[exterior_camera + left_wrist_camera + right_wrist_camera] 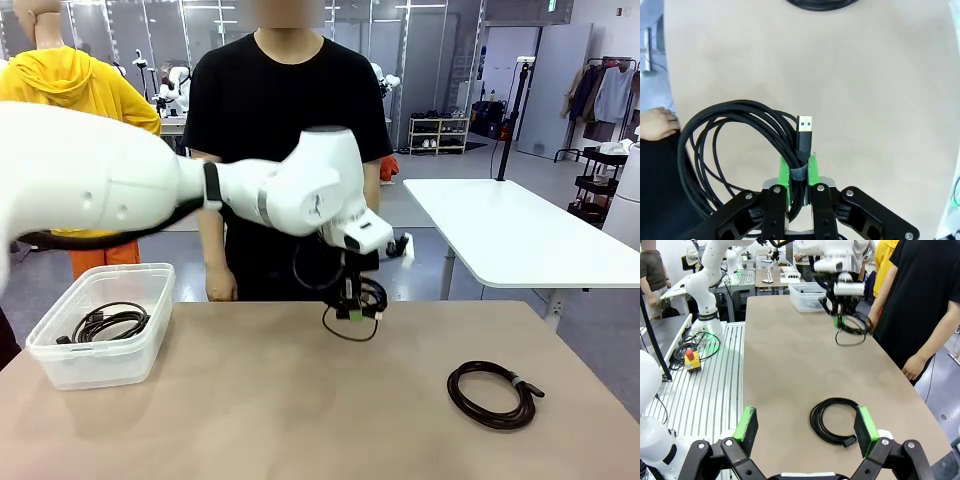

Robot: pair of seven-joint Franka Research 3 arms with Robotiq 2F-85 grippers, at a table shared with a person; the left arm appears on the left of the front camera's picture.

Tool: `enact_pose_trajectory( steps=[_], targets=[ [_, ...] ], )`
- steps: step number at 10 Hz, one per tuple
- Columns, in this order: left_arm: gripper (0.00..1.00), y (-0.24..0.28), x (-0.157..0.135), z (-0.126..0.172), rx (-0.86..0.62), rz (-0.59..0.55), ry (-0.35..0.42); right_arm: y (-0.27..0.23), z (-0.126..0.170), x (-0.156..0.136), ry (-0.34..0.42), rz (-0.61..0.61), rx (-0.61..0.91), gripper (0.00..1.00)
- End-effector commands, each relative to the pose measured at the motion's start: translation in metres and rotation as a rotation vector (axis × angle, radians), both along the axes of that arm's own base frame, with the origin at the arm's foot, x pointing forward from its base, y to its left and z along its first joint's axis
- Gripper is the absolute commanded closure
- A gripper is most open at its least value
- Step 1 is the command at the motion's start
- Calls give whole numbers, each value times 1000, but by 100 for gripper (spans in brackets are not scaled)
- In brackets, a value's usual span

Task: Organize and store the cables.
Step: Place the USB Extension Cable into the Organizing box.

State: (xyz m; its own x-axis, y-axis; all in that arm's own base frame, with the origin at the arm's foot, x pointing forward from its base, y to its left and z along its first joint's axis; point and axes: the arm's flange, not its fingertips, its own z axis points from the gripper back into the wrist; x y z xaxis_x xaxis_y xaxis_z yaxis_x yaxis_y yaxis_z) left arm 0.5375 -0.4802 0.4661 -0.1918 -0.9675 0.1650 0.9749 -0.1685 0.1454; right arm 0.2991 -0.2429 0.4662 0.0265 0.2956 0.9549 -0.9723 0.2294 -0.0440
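Cables: three black coils, one in my left gripper [799,172], one in the bin [95,372], one loose on the table [250,400]
Held coil [740,106]: hangs under my fingers over the far middle of the table, well clear of the top, near the person's hand [220,285]
Left gripper: clamped on the held coil at its grey tie [800,175], one green pad on each side of the bundle; gripping there keeps the loops together so they cannot spill open
Plug [804,127]: the blue USB end pokes out past the pads, outside the grip
Left arm [120,180]: reaches in from the left across the middle, forearm about level, wrist turned down so the fingers point at the tabletop
Bin: clear tub at the far left, well apart from the held coil; I judge it the store, with room for more
Binned coil [108,322]: lies flat on the bin floor
Table coil [456,395]: flat at the near right, touching nothing
Right gripper [806,420]: jaws wide apart, holding nothing, hovering over the near right with the table coil just ahead of the fingers, so I judge it placed for that pick
Step in hand: by my reading, carrying the held coil to the bin
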Motion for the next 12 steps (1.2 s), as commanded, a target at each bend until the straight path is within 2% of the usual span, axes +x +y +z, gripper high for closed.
enact_pose_trajectory(
  steps=[1, 3, 6, 9, 12],
  targets=[
    [93, 52, -21, 27, -1, -80, 19, 0, 1, -1, -5, 0, 3, 1],
    [93, 92, -32, 52, -10, -115, -11, 0, 1, -1, -5, 0, 3, 1],
    [93, 151, -46, 68, 6, -147, -34, 0, 1, -1, -5, 0, 3, 1],
    [93, 260, -70, 90, 4, -167, -86, 0, 1, -1, -5, 0, 3, 1],
    [93, 350, -88, 97, -55, -127, -129, 0, 1, -1, -5, 0, 3, 1]
  ],
)
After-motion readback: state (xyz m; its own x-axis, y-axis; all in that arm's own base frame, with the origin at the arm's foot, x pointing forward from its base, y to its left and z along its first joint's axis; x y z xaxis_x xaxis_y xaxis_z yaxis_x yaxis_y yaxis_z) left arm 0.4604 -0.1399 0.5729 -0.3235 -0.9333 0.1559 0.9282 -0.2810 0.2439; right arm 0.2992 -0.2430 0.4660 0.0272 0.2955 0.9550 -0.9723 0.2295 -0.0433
